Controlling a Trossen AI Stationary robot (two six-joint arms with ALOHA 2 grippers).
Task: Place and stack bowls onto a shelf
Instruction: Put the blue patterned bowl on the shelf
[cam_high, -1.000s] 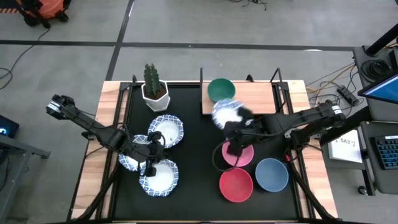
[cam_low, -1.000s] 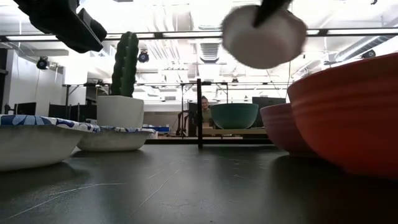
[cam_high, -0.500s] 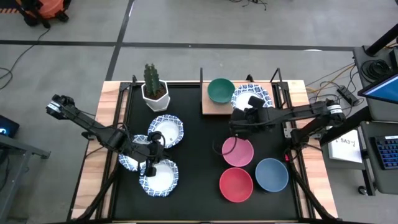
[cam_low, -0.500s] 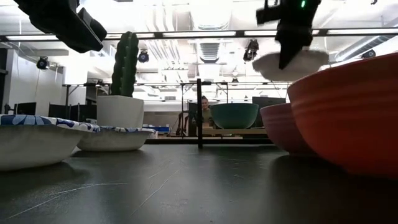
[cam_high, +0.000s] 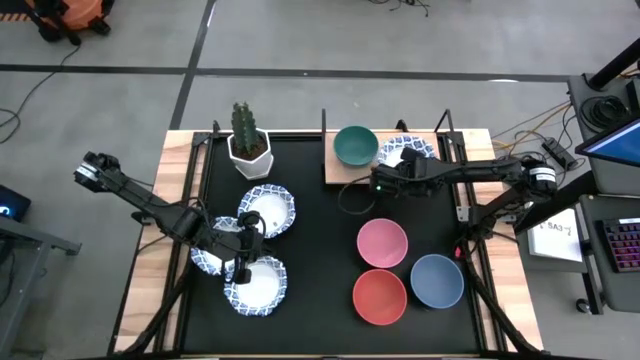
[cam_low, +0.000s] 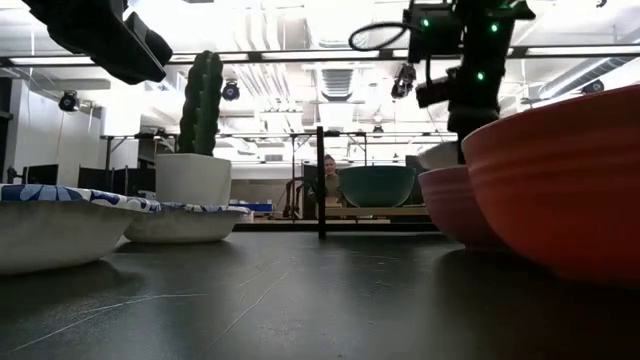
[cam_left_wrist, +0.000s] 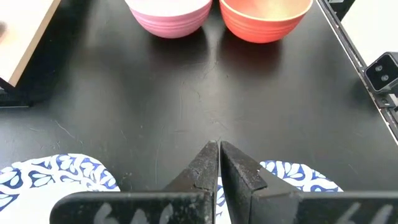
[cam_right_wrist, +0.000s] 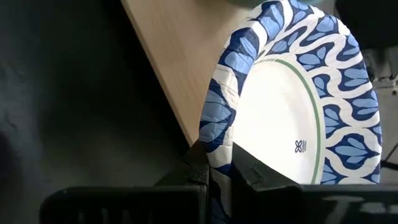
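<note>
My right gripper (cam_high: 400, 166) is shut on a white bowl with a blue patterned rim (cam_high: 406, 151), over the right half of the light-wood shelf (cam_high: 345, 172), beside the green bowl (cam_high: 355, 145) standing there. In the low view this bowl (cam_low: 440, 155) shows behind the pink bowl (cam_low: 462, 205). Three more patterned bowls (cam_high: 268, 208) (cam_high: 208, 250) (cam_high: 256, 284) sit on the table's left. The pink bowl (cam_high: 382, 243), red bowl (cam_high: 379, 296) and blue bowl (cam_high: 436, 281) stand on the right. My left gripper (cam_high: 243, 252) hovers shut over the patterned bowls. My right gripper pinches the patterned bowl's rim (cam_right_wrist: 217, 140) on its near side, one finger (cam_right_wrist: 247, 169) inside the bowl and one finger (cam_right_wrist: 198, 163) outside. The fingers come from above, slanting toward the far edge. The bowl sits low over the shelf board; whether it rests there I cannot tell.
A cactus in a white faceted pot (cam_high: 249, 145) stands at the far left of the black table. Thin black posts (cam_high: 323, 125) (cam_high: 447, 125) rise at the shelf's corners. Bare black tabletop (cam_high: 320, 250) lies between the two bowl groups.
My right gripper carried the patterned bowl from above the pink bowl toward the far edge and down to the shelf's right half, beside the green bowl. The bowl went from high in the low view to roughly shelf level.
</note>
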